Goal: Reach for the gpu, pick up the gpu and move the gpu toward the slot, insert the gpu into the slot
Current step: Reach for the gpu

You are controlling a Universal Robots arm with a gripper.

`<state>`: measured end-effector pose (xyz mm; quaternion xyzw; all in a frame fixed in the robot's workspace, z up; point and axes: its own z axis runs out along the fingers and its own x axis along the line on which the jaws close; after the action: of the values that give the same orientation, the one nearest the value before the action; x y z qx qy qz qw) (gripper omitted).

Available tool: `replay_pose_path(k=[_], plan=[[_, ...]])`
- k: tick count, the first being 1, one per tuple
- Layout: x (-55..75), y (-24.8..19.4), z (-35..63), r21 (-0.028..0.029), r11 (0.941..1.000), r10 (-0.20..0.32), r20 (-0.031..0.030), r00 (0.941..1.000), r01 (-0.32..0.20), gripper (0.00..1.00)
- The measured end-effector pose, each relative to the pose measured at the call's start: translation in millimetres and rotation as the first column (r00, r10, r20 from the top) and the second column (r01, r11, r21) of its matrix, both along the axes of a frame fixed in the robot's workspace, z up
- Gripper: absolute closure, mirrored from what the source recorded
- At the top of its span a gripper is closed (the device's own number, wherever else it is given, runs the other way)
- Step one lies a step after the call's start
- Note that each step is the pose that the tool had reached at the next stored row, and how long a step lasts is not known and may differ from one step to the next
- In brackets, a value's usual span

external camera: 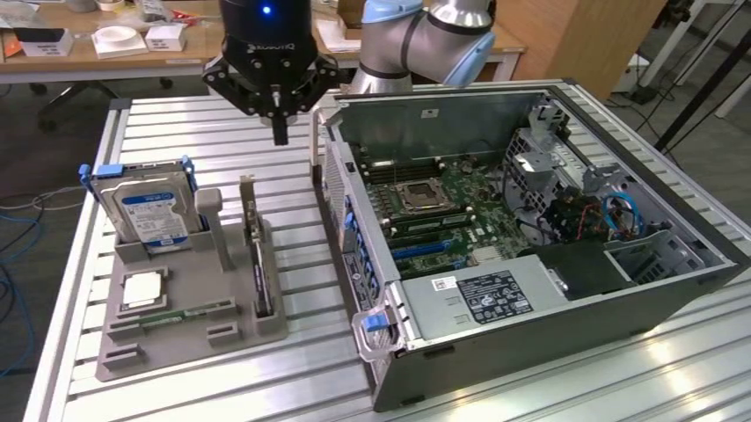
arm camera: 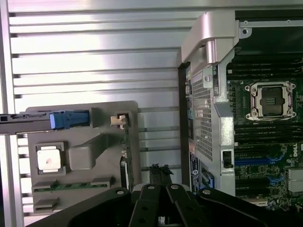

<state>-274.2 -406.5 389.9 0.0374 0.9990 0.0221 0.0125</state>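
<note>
Now closed claw hangs apart from gpu, upright in grey holder.

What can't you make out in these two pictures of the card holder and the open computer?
- gpu: edge-on in both views, board face hidden.
- hard drive label: exterior view, print too small.
- computer case: wrist view, cut off by the picture edge.
- grey holder: wrist view, one end hidden behind the gripper.

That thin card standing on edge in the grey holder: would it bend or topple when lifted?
The gpu looks like a rigid board with a metal bracket, so it is probably stiff and fairly light. Standing on its thin edge in the holder, it would likely tip once free of the slot.
</note>
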Motion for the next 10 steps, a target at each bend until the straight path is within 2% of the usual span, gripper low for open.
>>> replay_pose_path(k=[10], plan=[[-20.4,-0.1,-0.4,0.0,1.0,0.0,0.0,1.0,0.0,0.89]])
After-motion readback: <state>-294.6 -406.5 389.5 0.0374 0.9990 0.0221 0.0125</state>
